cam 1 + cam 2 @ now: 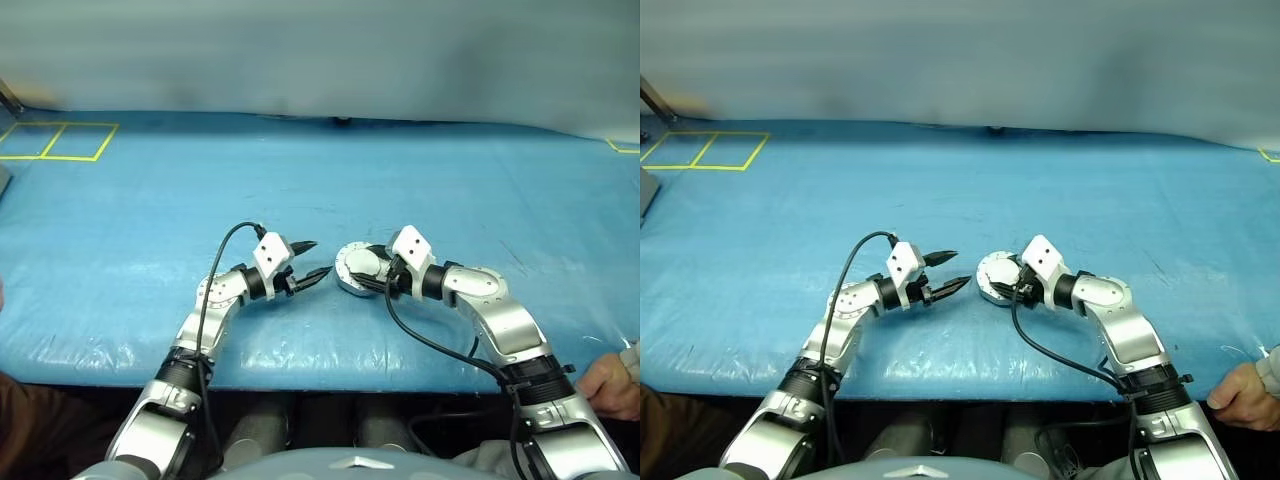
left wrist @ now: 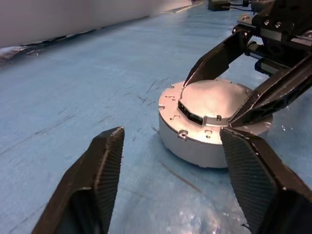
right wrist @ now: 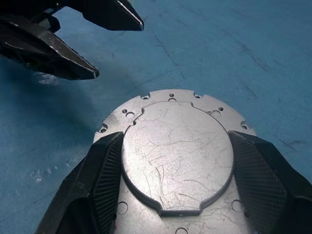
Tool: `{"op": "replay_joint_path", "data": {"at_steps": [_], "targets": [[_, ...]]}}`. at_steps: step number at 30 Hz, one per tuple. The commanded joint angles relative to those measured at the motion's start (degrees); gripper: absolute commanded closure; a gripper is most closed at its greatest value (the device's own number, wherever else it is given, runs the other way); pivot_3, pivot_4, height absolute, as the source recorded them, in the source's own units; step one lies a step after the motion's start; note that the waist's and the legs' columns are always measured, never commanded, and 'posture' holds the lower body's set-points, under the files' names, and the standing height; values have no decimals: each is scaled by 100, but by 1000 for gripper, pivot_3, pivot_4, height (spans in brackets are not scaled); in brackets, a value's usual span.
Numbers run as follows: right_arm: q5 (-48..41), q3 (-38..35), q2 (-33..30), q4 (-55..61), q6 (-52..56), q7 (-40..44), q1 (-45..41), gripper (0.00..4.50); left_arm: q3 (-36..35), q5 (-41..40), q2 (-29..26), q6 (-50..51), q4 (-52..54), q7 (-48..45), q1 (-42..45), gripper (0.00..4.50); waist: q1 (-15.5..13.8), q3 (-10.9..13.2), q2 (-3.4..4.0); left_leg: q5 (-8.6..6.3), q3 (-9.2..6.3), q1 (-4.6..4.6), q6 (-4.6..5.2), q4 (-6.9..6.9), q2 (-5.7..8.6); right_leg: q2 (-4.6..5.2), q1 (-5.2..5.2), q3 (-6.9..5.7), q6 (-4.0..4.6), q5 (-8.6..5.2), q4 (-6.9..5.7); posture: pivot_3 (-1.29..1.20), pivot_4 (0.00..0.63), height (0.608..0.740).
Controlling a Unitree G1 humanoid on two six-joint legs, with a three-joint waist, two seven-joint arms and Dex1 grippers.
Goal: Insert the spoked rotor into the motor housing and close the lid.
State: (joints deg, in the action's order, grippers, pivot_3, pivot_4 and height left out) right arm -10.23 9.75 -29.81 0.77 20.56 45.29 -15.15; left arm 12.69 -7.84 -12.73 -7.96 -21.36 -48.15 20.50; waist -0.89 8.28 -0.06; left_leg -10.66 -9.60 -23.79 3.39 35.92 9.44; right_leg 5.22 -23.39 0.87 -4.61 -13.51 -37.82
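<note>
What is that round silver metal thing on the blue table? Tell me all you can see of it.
The motor housing is a squat round case of dull, scratched silver-grey metal, lying flat on the blue table. Its lid is shut: a plain raised disc on a flat flange dotted with small holes, with a dark notch at one edge. The right tool straddles it, one black finger on either side of the raised disc. The left tool stands open just beside it, apart from it.
</note>
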Motion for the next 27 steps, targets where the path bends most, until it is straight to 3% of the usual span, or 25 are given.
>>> {"op": "replay_joint_path", "data": {"at_steps": [1, 6, 25, 27], "targets": [[218, 48, -44, -195, 185, -159, 137, 1490, 126, 121, 85, -60, -236, -92, 219, 2740, 3, 0, 0, 0, 0, 0, 0, 0, 0, 0, 0, 0, 3, 1, 0, 0, 150, 740], [206, 34, -49, -108, 198, -196, 194, 1490, 194, 196, 191, -123, -493, -164, 366, 4438, -2, 0, 0, 0, -1, -1, 0, 0, 0, 0, 0, -1, 5, 1, 0, 0, 150, 740], [68, -74, 32, 61, 364, -268, 281, 1490, 521, 768, 311, 180, -780, -98, 392, 4478, -31, -9, -14, 0, -3, 9, 1, 1, 0, 2, 17, -2, -6, -2, 1, 0, 150, 740], [9, -129, 34, 166, 430, -264, 333, 750, 516, 770, 297, 169, -763, -87, 380, 4500, -38, -9, -15, 0, -4, 13, 1, 1, 0, 4, 23, -1, -7, -3, 1, 0, 150, 740]]}}
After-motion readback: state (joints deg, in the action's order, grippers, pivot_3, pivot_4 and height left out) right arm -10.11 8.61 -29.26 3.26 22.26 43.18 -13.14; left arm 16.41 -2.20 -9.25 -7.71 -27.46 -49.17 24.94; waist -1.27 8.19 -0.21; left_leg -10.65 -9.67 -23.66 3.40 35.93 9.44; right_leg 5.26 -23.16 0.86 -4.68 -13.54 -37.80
